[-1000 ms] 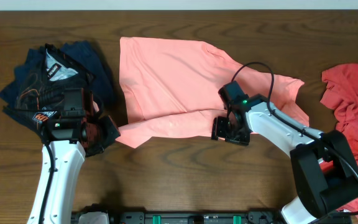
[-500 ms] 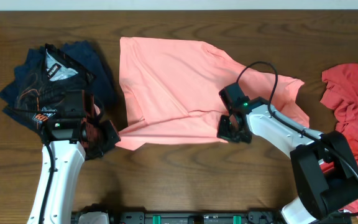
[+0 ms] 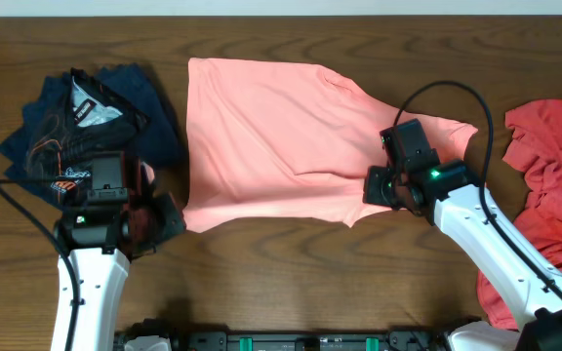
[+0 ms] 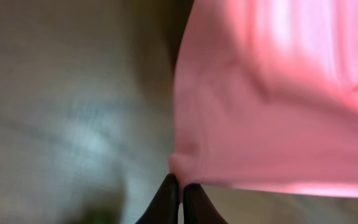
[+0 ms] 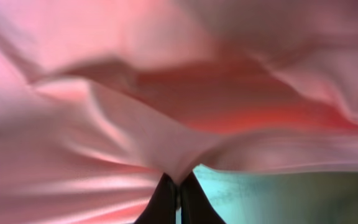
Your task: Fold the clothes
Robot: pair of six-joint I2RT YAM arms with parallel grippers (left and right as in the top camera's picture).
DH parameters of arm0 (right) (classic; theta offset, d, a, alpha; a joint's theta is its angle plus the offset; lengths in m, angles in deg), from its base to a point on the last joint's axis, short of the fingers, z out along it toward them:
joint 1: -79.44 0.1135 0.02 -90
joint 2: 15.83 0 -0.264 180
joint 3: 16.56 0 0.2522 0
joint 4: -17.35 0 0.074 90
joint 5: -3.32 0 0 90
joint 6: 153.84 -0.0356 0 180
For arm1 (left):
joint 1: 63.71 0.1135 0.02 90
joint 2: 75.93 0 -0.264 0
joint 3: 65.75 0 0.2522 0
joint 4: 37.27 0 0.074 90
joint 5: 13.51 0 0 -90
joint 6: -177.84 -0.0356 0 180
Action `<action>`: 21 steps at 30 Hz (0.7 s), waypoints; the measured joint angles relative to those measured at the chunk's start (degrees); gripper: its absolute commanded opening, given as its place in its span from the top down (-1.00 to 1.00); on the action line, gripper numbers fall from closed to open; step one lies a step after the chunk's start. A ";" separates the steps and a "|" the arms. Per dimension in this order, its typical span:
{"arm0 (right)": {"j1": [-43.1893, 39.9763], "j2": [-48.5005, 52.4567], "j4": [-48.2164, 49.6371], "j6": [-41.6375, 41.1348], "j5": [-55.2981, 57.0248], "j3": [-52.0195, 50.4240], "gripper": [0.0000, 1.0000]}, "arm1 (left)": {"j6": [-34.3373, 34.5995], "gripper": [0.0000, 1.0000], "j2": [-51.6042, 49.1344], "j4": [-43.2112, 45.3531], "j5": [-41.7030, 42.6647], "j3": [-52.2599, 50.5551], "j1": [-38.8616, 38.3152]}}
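Note:
A light salmon-pink T-shirt (image 3: 271, 136) lies spread over the middle of the wooden table. My left gripper (image 3: 176, 220) is shut on its lower left corner. In the left wrist view the black fingertips (image 4: 168, 194) pinch that corner of the pink cloth (image 4: 272, 93). My right gripper (image 3: 372, 187) is shut on the shirt's lower right hem, near the sleeve. The right wrist view shows pink cloth (image 5: 166, 93) bunched into the closed right gripper (image 5: 178, 186). The bottom hem runs fairly taut between the two grippers.
A heap of dark blue printed garments (image 3: 86, 117) lies at the left, just behind my left arm. A coral-red shirt (image 3: 554, 185) is piled at the right edge, beside my right arm. Bare wood (image 3: 291, 283) runs along the front.
My right gripper has shut on the hem and moved right and slightly back, pulling the shirt's bottom edge out flat. My left gripper has shifted a little toward the front, still holding its corner.

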 measured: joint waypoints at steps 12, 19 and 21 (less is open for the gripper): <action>-0.02 2.82 22.75 5.01 6.51 -0.02 0.97 | -0.42 0.88 -8.50 19.67 -0.02 0.00 0.00; -1.81 7.32 31.32 5.81 9.18 -0.02 0.94 | -0.44 0.88 -19.65 33.29 0.15 0.00 -0.02; -2.69 9.49 33.55 5.79 9.38 -0.02 0.41 | -0.44 0.75 -21.94 36.02 0.33 0.00 -0.02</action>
